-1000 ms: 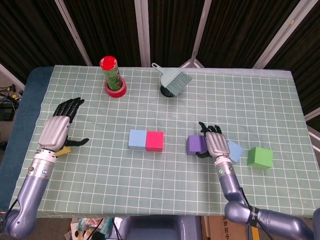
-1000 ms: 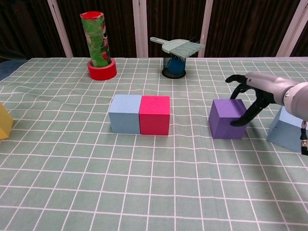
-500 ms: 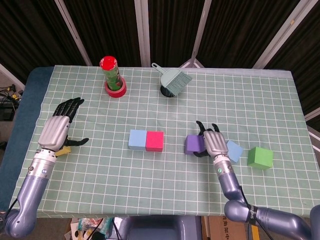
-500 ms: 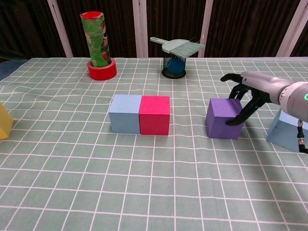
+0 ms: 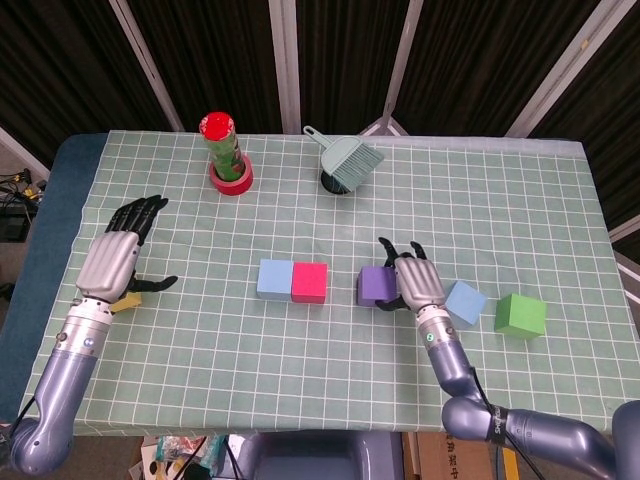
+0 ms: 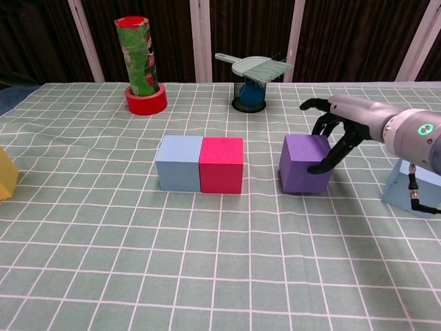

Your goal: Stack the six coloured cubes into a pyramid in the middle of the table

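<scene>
The landmark taken is the pink cube (image 6: 221, 165), which sits near the middle of the checked green tablecloth (image 5: 500, 190). A light blue cube (image 6: 178, 163) stands touching the pink cube's left face, the two forming a flush pair.

To the right of the pink cube, separated from it by a gap, is the purple cube (image 6: 303, 163). The right hand (image 6: 342, 123) is against that cube's right side: fingers (image 6: 333, 146) curve down along its right face and top right edge, touching it. The cube is lifted slightly off the cloth. The hand is spread over the cube's side rather than wrapped around it, but the thumb opposes the fingers, so this amounts to a grip.

Further right of the pink cube, past the right hand, lies a second light blue cube (image 5: 465, 302), turned at an angle to the grid, and beyond it a green cube (image 5: 520, 315), the two near each other but apart.

Well to the left of the pink cube, near the cloth's left edge, the left hand (image 5: 115, 258) is held with fingers extended and apart, holding nothing. A yellow cube (image 6: 7, 174) sits beneath it, mostly hidden in the head view.

Behind the pink cube, toward the far edge, a green canister with a red lid (image 5: 223, 146) stands upright inside a red tape roll (image 5: 231, 180). To its right, a small dustpan and brush (image 5: 351, 160) sits on a dark cup (image 6: 249, 97).
</scene>
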